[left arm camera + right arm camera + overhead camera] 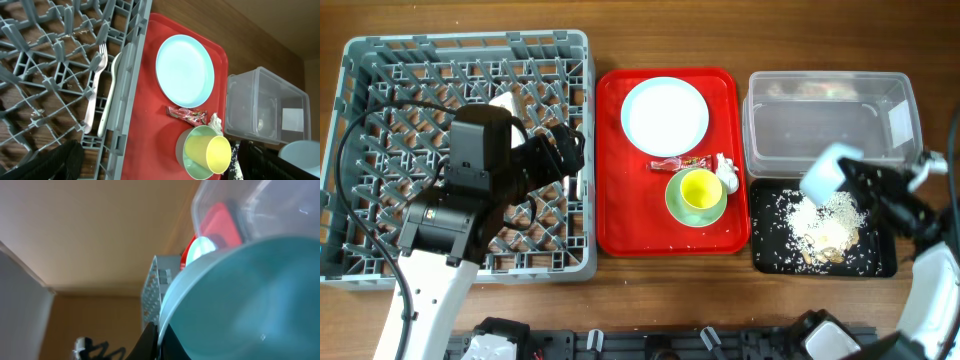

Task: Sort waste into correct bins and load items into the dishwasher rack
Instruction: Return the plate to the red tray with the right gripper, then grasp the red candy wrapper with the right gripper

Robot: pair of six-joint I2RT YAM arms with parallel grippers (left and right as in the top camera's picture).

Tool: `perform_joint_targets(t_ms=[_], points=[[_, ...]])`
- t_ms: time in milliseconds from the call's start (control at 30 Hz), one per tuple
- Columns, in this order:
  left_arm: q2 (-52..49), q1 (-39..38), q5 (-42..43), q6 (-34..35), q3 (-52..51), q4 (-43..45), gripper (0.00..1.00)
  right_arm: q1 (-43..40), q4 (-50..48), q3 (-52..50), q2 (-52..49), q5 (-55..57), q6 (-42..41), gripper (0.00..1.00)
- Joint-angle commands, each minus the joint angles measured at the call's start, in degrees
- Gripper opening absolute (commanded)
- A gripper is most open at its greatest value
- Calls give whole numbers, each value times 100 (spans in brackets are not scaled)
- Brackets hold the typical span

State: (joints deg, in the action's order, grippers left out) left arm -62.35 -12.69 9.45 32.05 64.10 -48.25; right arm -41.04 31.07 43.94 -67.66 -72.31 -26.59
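Your right end effector grips the rim of the bowl, light, stiff and likely slippery, over the black tray; your left end effector is spread empty.

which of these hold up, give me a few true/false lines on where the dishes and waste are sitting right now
1. The white fork and spoon lie in the grey rack. True.
2. The pale-blue plate stands in the rack. False: it lies on the red tray.
3. The yellow cup sits inside a pale green bowl. True.
4. The rice grains lie in the clear tub. False: they are in the black tray.
5. The right claw holds a teal bowl above the black tray. True.
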Motion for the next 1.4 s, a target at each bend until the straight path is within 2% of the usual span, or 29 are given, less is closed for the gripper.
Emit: perform_joint_targets(t_ms=[0, 100, 200, 267, 333, 400, 600, 667, 900, 1000, 1067, 1100, 1200, 1233, 1267, 1367], points=[[4, 28, -11, -48, 52, 15, 100, 1738, -39, 1290, 315, 1976, -723, 4], [4, 28, -11, -48, 52, 15, 100, 4096, -90, 2024, 168, 4024, -769, 4], [4, 28, -11, -48, 52, 15, 100, 6216, -490, 2076, -306, 6533, -492, 4], [4, 28, -11, -48, 52, 15, 100, 6996, -866, 2076, -837, 7667, -190, 4], [4, 28, -11, -48, 52, 15, 100, 7482, -1508, 2076, -1515, 8063, 352, 4], [4, 28, -11, -48, 52, 15, 100, 7628, -2020, 2076, -2100, 8046, 728, 5], [4, 28, -11, -48, 52, 15, 100, 7525, -3106, 2076, -3224, 8041, 833, 7], [4, 28, -11, -48, 52, 15, 100, 7525, -3126, 2076, -3320, 8043, 841, 28], [4, 28, -11, -48, 52, 15, 100, 7514, -2951, 2098, -3211, 8046, 1305, 52], [4, 28, -11, -48, 52, 15, 100, 7372, -2052, 2275, -2409, 8048, 1266, 54], [4, 28, -11, -48, 52, 15, 100, 7034, -839, 2304, -1515, 8050, 1198, 54], [4, 28, -11, -48, 52, 15, 100, 6920, -518, 2304, -1335, 8052, 1137, 49], [4, 28, -11, -48, 52, 15, 100, 6199, 1005, 2302, -914, 8002, 988, 26], [4, 28, -11, -48, 52, 15, 100, 5873, 1539, 2295, -944, 7606, 1025, 11], [4, 28, -11, -48, 52, 15, 100, 5740, 1751, 2273, -999, 7318, 1104, 5], [4, 28, -11, -48, 52, 15, 100, 5639, 1902, 2083, -1296, 6620, 1349, 4]])
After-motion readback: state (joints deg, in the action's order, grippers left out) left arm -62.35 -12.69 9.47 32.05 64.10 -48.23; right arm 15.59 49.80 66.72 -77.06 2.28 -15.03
